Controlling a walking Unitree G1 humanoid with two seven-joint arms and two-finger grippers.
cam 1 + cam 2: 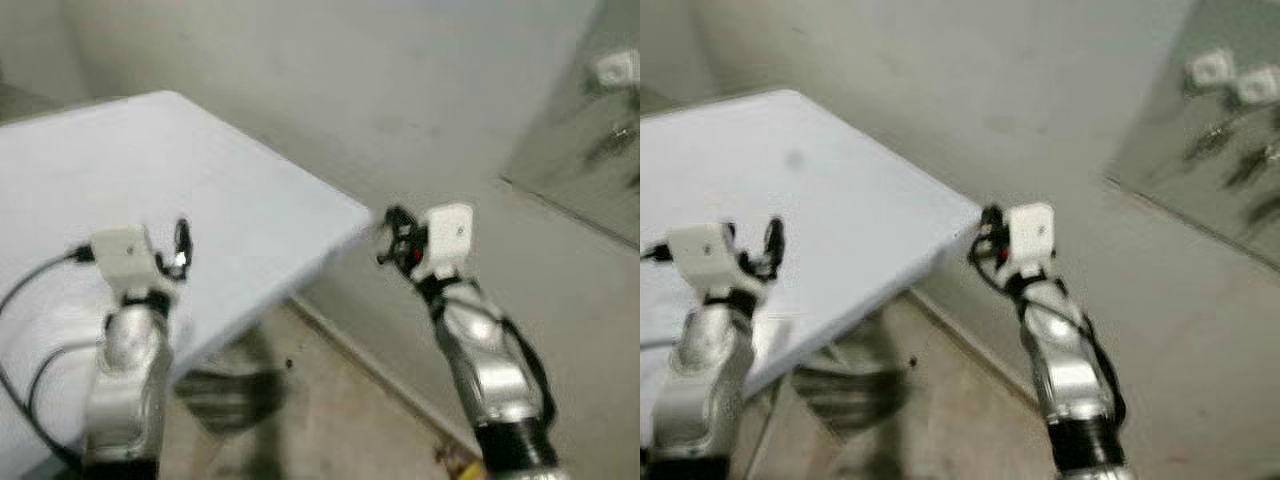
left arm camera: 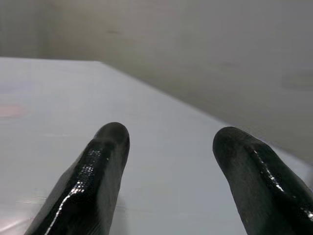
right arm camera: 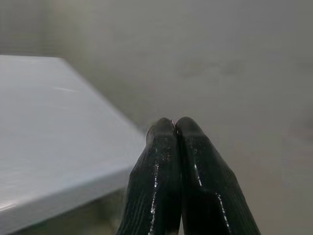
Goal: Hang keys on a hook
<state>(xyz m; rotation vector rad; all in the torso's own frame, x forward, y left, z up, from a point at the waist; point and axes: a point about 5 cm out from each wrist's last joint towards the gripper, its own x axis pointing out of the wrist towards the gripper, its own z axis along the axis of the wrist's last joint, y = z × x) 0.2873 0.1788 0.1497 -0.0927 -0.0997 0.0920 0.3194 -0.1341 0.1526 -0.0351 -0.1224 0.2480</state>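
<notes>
My left gripper (image 1: 182,243) hangs over the white table (image 1: 230,170) near its front part; in the left wrist view its two black fingers (image 2: 105,161) stand wide apart with only bare tabletop between them, so it is open. Just past the table's right corner, in front of the pale wall, my right gripper (image 1: 390,238) is raised. Its fingertips (image 3: 168,134) press together in the right wrist view, shut, and I make out nothing held between them. I see no keys on the table. Both head views are blurred.
A greyish panel (image 1: 1200,130) on the wall at the upper right carries two small white blocks (image 1: 1212,67) and a few dark blurred shapes (image 1: 1212,142); I cannot tell what they are. Beige floor (image 1: 340,420) lies below the table's edge, beside the wall's foot.
</notes>
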